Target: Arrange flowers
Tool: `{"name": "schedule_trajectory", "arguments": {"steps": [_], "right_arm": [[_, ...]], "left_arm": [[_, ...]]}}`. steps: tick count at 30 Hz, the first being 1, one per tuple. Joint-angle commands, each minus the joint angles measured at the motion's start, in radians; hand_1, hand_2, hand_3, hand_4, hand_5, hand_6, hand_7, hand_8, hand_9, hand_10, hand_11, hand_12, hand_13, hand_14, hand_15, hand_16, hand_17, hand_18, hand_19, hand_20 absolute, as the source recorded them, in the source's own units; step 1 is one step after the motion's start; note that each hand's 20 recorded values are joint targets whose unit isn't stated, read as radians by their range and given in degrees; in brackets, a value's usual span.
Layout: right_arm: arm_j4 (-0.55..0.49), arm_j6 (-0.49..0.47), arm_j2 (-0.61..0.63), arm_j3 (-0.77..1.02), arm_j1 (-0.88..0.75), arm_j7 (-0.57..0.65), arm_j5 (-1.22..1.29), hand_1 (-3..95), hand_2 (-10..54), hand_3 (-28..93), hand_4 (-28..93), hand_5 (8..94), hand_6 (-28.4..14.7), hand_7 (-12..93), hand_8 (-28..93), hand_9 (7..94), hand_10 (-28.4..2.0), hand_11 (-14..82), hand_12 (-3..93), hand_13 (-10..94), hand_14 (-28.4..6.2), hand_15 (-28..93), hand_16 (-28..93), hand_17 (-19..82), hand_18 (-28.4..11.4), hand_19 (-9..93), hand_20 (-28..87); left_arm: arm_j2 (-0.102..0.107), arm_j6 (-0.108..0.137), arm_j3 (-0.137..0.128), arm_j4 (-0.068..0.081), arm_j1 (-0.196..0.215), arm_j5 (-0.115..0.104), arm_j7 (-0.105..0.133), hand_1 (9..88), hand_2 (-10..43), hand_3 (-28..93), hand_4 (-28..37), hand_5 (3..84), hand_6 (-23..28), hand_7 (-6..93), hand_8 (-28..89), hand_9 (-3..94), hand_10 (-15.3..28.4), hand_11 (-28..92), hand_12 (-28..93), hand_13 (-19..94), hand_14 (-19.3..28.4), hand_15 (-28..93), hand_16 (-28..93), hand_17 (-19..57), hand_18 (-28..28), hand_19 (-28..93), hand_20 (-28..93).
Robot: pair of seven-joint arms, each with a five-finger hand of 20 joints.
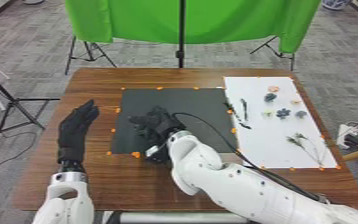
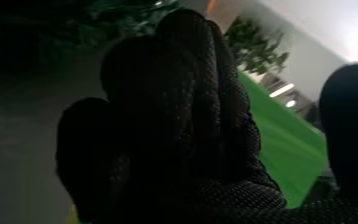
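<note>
the table is brown, mat black, sheet white, one flower blue-grey, cloth bright green.

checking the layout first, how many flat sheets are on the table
2: the black sheet mid-table, partly hidden by the right hand, and the white sheet to its right, with flowers lying on it.

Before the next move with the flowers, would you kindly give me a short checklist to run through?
1. Left hand clear of the black mat: ok, over the bare wood to its left, fingers partly bent.
2. Right hand over the mat: ok.
3. Right hand holding the greenery: cannot tell.
4. Pink flower lying on the white sheet: ok.
5. Black cable out of the mat's area: not ok, it loops across from the right arm.
</note>
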Motion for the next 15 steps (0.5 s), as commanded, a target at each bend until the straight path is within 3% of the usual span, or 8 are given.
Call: {"name": "schedule_trajectory", "arguments": {"steps": [1,6,8,10,12,15], "right_arm": [[-0.101,-0.219,0.129,0.039,-0.023,0.071,-0.279,16.7,10.2,59,-13,73.4,-7.2,15,-7,82.4,-17.4,41.2,30.6,94,-5.1,53,30,71,-8.7,92,39],[-0.145,-0.277,0.186,0.053,-0.044,0.091,-0.308,16.8,12.7,57,-14,72.3,-7.7,13,-6,82.6,-17.6,42.2,31.0,94,-5.0,54,31,71,-8.8,93,41],[-0.156,-0.303,0.198,0.062,-0.052,0.104,-0.303,16.7,12.8,57,-13,72.3,-7.7,12,-6,82.6,-17.7,42.3,31.0,94,-5.1,55,31,71,-8.8,93,41],[-0.169,-0.346,0.207,0.076,-0.063,0.123,-0.286,16.5,12.7,58,-13,72.4,-7.9,12,-6,82.6,-17.7,42.4,31.0,94,-5.0,55,31,71,-8.8,93,42],[-0.187,-0.375,0.217,0.084,-0.071,0.134,-0.266,16.5,12.7,57,-13,72.7,-8.1,12,-6,82.6,-17.8,42.5,31.0,94,-5.0,55,31,71,-8.7,93,42],[-0.208,-0.397,0.22,0.084,-0.076,0.135,-0.235,16.9,12.7,55,-14,74.0,-8.5,12,-6,82.8,-17.9,42.6,30.9,94,-5.0,55,31,71,-8.5,93,42]], "left_arm": [[-0.035,0.02,0.007,0.012,0.093,0.003,-0.008,17.9,9.8,64,-28.3,44.6,6.4,8.4,-5,40.6,14.8,18,10,30,16.5,21,-3,6.3,12.2,12,18],[-0.029,0.029,-0.002,-0.008,0.105,0.006,-0.017,18.8,10.1,63,-28.3,44.7,6.5,8.6,-5,40.7,14.9,18,10,30,16.6,21,-3,6.4,12.3,13,18],[-0.028,0.03,-0.012,-0.018,0.114,0.017,-0.027,19.0,10.5,64,-28.3,44.9,6.6,8.6,-5,40.9,14.9,18,10,30,16.7,21,-3,6.5,12.2,13,18],[-0.026,0.031,-0.019,-0.023,0.119,0.04,-0.039,22.4,7.5,66,-28.1,44.9,6.6,8.8,-5,41.0,14.9,18,10,31,16.8,22,-4,6.6,12.2,13,18],[-0.026,0.028,-0.024,-0.027,0.124,0.041,-0.042,27.0,3.6,66,-27.1,45.0,6.6,8.9,-5,41.0,14.8,18,10,31,16.8,22,-4,6.5,12.3,14,18],[-0.028,0.031,-0.028,-0.032,0.134,0.042,-0.045,28.8,1.8,66,-25.2,45.0,6.5,9.2,-5,41.0,14.7,18,10,31,16.8,22,-4,6.4,12.3,14,18]]}}
